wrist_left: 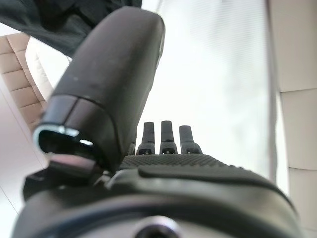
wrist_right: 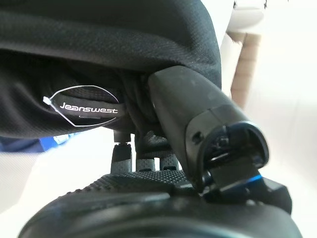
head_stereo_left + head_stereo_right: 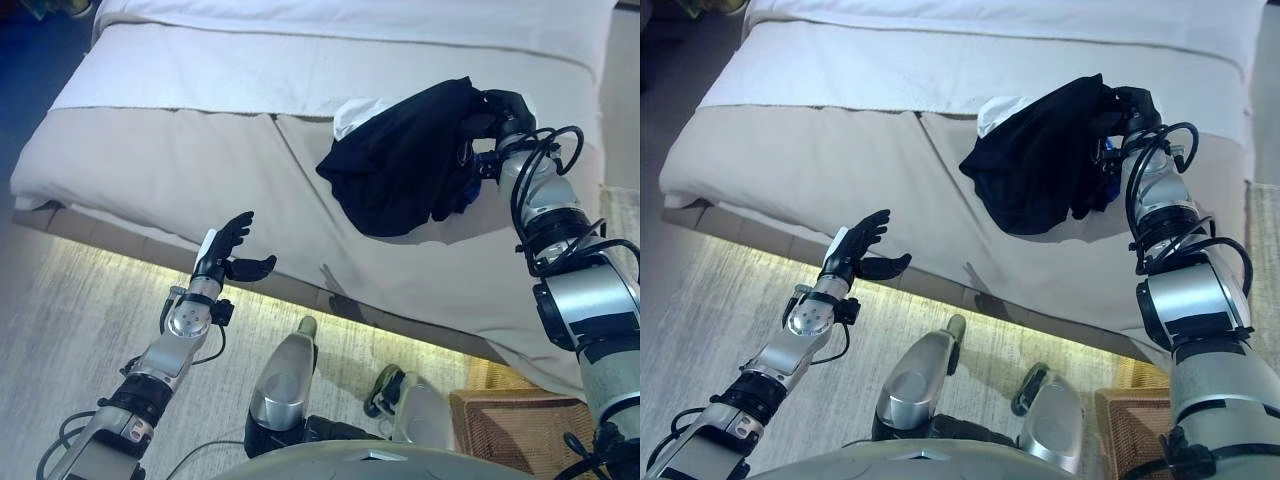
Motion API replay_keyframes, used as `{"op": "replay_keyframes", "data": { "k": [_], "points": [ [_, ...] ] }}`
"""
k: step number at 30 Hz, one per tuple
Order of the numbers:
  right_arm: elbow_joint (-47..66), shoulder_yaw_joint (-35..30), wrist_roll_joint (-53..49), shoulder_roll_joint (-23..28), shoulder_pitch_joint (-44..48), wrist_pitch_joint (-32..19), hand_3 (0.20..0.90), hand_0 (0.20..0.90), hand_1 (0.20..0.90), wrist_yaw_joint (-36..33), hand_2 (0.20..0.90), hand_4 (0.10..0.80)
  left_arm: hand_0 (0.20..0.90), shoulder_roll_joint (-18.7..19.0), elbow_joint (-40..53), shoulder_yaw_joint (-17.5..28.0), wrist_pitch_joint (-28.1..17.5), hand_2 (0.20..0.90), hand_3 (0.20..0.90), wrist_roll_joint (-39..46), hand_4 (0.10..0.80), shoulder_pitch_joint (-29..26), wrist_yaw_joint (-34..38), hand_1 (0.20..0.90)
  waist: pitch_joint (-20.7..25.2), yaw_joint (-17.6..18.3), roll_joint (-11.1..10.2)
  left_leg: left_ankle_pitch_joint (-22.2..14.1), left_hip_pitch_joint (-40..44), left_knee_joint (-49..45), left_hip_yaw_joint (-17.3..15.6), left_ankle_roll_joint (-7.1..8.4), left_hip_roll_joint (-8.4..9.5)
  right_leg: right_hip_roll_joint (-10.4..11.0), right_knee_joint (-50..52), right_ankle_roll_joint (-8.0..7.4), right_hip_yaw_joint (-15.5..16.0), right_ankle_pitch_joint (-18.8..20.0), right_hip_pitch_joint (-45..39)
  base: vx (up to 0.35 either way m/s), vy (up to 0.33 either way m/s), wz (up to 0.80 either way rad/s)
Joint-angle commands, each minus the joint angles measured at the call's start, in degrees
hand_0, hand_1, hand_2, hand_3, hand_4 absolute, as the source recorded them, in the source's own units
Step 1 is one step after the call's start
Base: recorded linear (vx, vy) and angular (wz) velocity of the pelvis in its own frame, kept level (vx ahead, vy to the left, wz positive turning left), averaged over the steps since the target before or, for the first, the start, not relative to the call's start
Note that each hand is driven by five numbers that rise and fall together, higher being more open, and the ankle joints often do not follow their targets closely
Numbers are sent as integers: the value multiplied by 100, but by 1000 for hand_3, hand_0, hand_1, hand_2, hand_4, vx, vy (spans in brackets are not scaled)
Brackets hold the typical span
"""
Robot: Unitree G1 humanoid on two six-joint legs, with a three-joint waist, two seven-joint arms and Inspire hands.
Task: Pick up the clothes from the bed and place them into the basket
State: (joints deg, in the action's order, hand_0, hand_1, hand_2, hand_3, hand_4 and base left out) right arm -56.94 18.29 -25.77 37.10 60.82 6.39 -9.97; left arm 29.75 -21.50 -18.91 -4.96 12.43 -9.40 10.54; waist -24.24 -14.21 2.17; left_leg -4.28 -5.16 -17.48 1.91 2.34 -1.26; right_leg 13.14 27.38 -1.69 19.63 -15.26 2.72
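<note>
Right robot hand [image 3: 497, 112] fingertips inside black garment [image 3: 400, 160]

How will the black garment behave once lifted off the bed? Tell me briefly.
Likely floppy: the black garment hangs bunched and drooping from the right robot hand, so loose ends may trail and catch on the basket rim. Probably light, since the thin cloth folds freely. It might slip, as only a fold sits under the thumb.

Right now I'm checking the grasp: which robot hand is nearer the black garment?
Right. The right robot hand is curled into the black garment, holding it above the bed; the left robot hand hangs open, well apart, off the bed's edge.
</note>
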Motion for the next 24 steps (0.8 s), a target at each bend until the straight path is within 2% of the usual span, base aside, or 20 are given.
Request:
{"op": "replay_keyframes", "data": {
  "k": [1,11,18,20,24],
  "points": [
    [572,69,-333,422,177,-716,200,300,300,-33,300,100,900,27,-39,-95,-359,900,900,111,800,161,54,900,1418,216,-247,-462,132,-125,-452,-64,7,-297,-1073,161,-16,511,-461,2,-7,-7],
    [876,-120,-1480,971,525,-1137,200,300,300,216,300,100,900,66,-238,-271,-393,900,900,122,800,152,54,900,1996,443,-406,53,767,1435,-497,14,-1,-555,-2351,-142,-178,1158,-815,-4,-24,-4],
    [1052,55,-1794,1208,980,-1292,200,300,300,236,300,100,900,13,-515,-406,-530,900,900,86,800,44,77,900,2158,589,-469,272,1013,2077,-600,67,-28,-682,-2938,-229,-260,1458,-913,-19,-19,-5],
    [1124,82,-2227,1292,1173,-1313,200,300,300,235,300,100,900,-1,-640,-425,-563,900,900,68,800,1,68,900,2204,679,-502,255,1060,2127,-660,54,-30,-724,-3022,-228,-345,1492,-909,-17,-5,-13],
    [1286,114,-2063,1566,1314,-1151,200,300,300,-114,300,100,900,-8,-825,-350,-681,900,900,45,800,62,11,900,2276,867,-531,199,1155,2102,-861,47,-67,-757,-3017,-223,-490,1478,-924,40,15,-13]
  ]
}}
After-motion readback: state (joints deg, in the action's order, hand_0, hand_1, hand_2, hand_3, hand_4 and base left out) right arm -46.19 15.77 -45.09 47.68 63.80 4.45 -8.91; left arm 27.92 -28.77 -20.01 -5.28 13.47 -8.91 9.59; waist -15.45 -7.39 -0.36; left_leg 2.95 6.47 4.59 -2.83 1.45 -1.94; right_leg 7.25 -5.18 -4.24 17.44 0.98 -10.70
